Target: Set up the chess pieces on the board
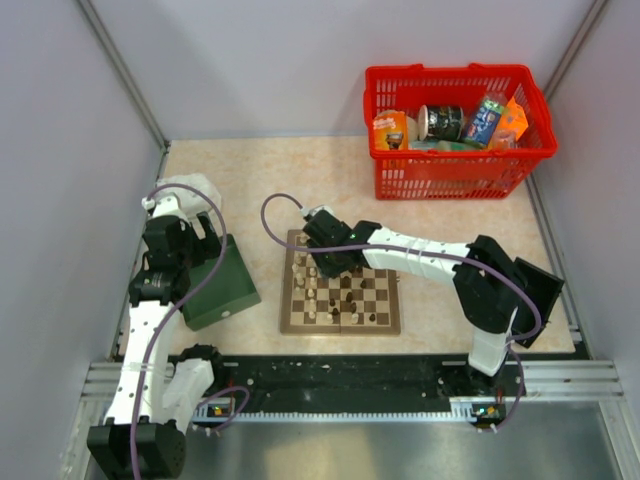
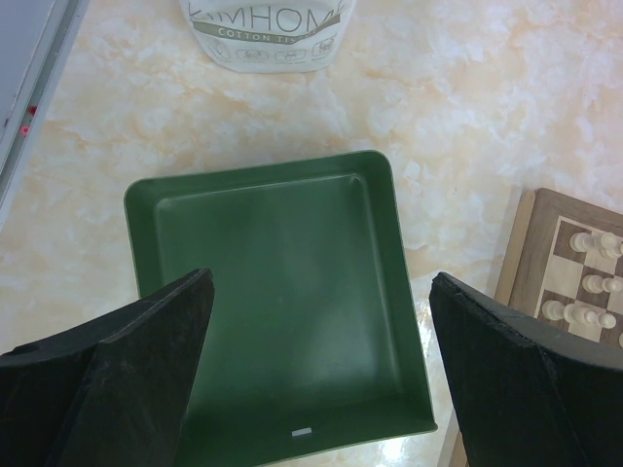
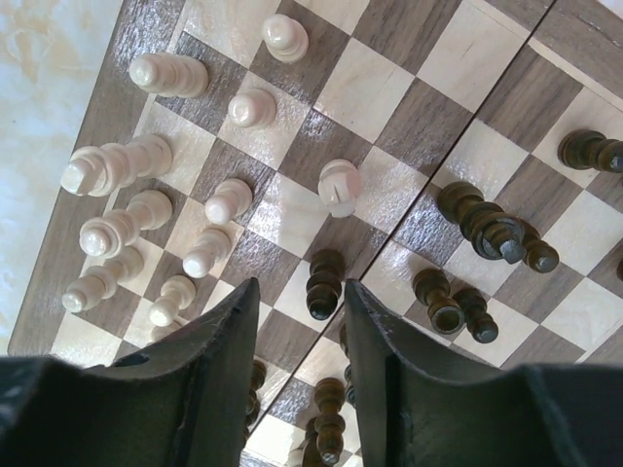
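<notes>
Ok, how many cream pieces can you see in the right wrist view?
10. Four cream pieces along the board's left edge, five in the next row inward, one nearer the centre. The jaws may hide more.

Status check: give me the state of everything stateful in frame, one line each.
left gripper: open, above the green box.
right gripper: jaws narrowly apart over a dark piece, no grip visible.
green box: lidless, nothing seen inside.
board: unfolded flat, partly set.
cream pieces: mostly ranked along one edge.
dark pieces: scattered, not ranked.
red basket: filled.
</notes>
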